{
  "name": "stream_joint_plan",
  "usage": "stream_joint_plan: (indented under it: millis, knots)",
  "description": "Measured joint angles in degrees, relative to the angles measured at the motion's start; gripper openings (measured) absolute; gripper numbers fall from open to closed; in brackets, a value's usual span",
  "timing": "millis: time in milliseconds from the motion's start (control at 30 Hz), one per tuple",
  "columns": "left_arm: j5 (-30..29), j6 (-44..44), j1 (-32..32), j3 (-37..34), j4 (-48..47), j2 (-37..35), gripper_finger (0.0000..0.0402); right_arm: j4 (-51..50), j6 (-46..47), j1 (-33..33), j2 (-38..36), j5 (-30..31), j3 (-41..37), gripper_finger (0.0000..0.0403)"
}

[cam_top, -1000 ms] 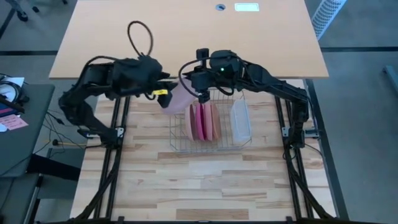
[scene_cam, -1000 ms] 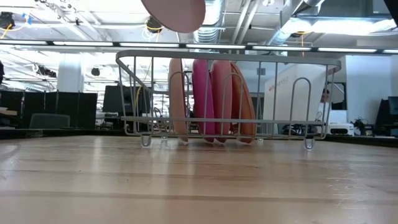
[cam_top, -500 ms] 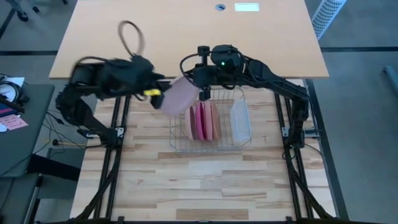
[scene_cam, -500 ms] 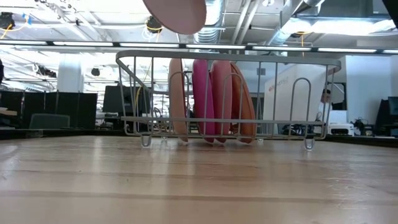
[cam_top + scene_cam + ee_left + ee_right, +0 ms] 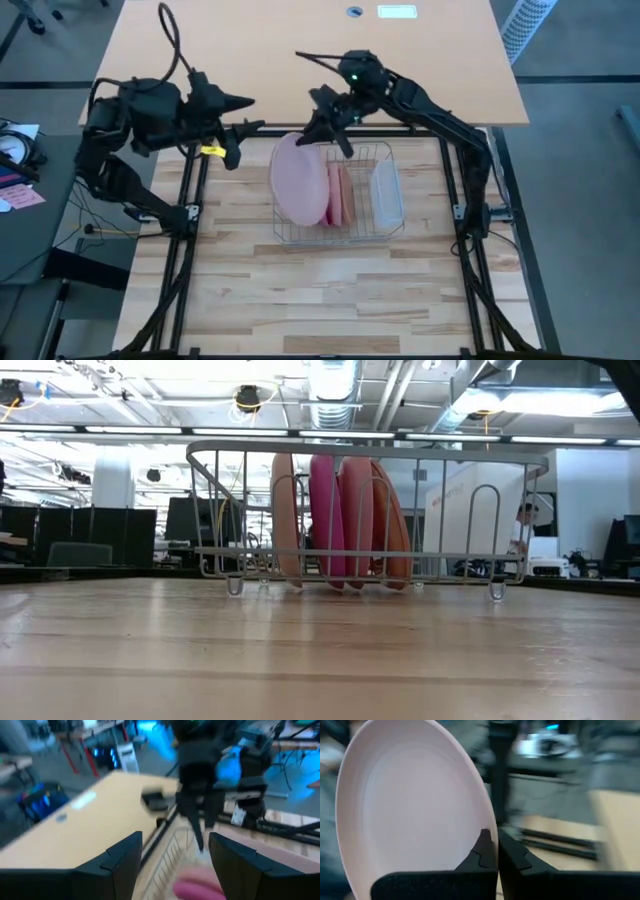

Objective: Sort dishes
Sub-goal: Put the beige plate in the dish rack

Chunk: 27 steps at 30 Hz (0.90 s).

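Since a second before, the left end effector (image 5: pixel 240 143) had let go and drawn away from the wire rack (image 5: pixel 338 228), fingers wide, leaving the pale pink plate (image 5: pixel 298 180) pinched by its rim in the right end effector (image 5: pixel 322 140) above the rack's left end. Several plates (image 5: pixel 340 520) already stood upright in the rack, so the sorting looked well along; the held plate was smooth, round and shallow, not yet slotted.

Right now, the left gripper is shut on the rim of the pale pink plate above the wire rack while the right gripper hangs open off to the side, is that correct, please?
The arms are swapped. In the right wrist view the right gripper is shut on the rim of the pale pink plate. In the high view that plate hangs above the wire rack, and the left gripper hangs open off to the side.
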Motion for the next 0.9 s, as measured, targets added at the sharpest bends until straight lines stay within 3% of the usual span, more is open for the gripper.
stream_joint_plan:
  millis: [200, 300, 433, 767, 900]
  knots:
    - [3.78, 4.45, 0.69, -0.02, 6.20, 0.20, 0.0224, 1.90, 15.19, -2.03, 3.16, -19.32, 0.00, 0.0002]
    - [8.67, 4.90, 1.15, -0.02, 7.56, 0.05, 0.0224, 1.72, 19.73, -2.02, 4.06, -23.94, -0.02, 0.0002]
    - [13.34, 4.27, 1.11, -0.02, 7.57, 0.22, 0.0219, 2.46, 19.97, -1.58, 4.01, -24.20, -0.03, 0.0002]
    - [14.62, -1.49, 1.14, -0.02, 7.20, 0.19, 0.0177, 2.43, 22.46, -1.45, 3.98, -21.46, 0.00, 0.0002]
    - [14.47, -11.91, 1.18, -0.02, 7.18, 0.14, 0.0174, 2.28, 22.41, -1.42, 3.94, -12.96, 0.00, 0.0002]
